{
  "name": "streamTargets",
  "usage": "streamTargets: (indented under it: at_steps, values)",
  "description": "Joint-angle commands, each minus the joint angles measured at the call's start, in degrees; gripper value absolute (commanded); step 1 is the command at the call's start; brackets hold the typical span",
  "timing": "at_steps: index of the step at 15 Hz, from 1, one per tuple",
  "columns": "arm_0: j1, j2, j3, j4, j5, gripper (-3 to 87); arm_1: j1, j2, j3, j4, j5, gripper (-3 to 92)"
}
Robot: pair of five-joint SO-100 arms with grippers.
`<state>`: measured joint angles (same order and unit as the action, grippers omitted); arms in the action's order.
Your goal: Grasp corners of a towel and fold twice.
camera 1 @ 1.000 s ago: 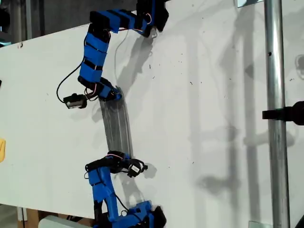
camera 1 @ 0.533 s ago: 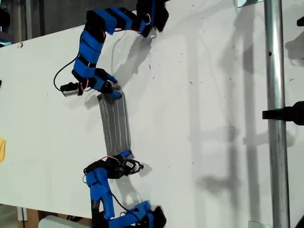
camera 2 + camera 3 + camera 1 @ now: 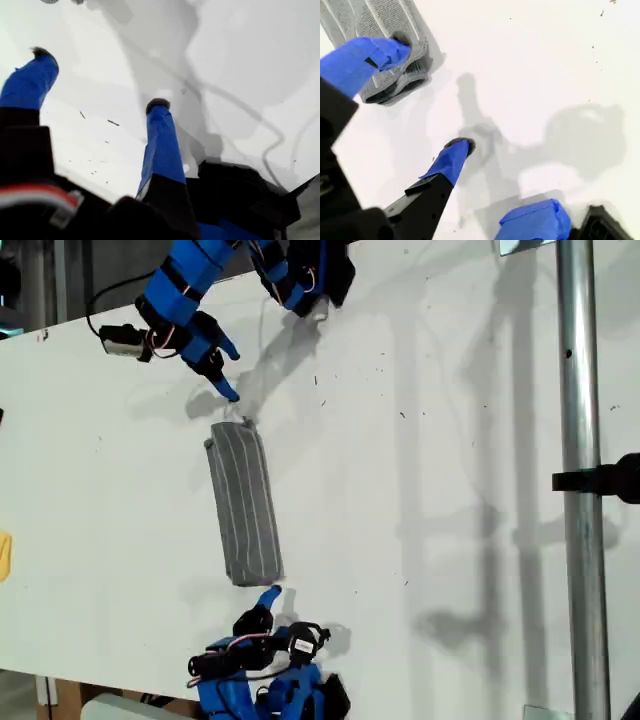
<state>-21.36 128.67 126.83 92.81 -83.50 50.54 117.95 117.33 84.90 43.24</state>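
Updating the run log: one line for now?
towel: folded strip, lying free | my first gripper: open, empty | my second gripper: open, empty

My first gripper [image 3: 231, 373], blue-taped fingers on a black body, is hanging with its jaws spread wide, its blue segmented arm bending in from the white worktop's [image 3: 480, 440] edge at the exterior view's top. My second gripper [image 3: 431, 94], of the same build, is pointing upward in the exterior view from the bottom edge, jaws likewise parted, its arm folded low.

A small yellow thing [image 3: 4, 556] is cut off at the exterior view's nine o'clock edge. In the second wrist view, a blue finger covers part of the towel [image 3: 380, 20], which runs past the frame's edge.
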Motion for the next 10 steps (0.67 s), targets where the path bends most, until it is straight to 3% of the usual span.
streamTargets:
  at_steps: [1,4,6,10]
  values:
    - [8.35,35.16,13.27,-8.26,-3.52,21.9,-7.47,19.86,9.05,-3.08,8.00,40.5]
    - [12.74,53.35,29.53,-17.40,-1.93,16.4,-14.94,39.20,26.10,-4.57,22.41,36.4]
    - [14.33,62.49,36.83,-19.34,-0.18,13.1,-21.01,45.26,29.36,-3.25,26.98,35.5]
    - [15.56,70.31,49.31,-23.20,2.90,6.7,-17.58,38.50,29.44,-7.91,24.43,36.8]
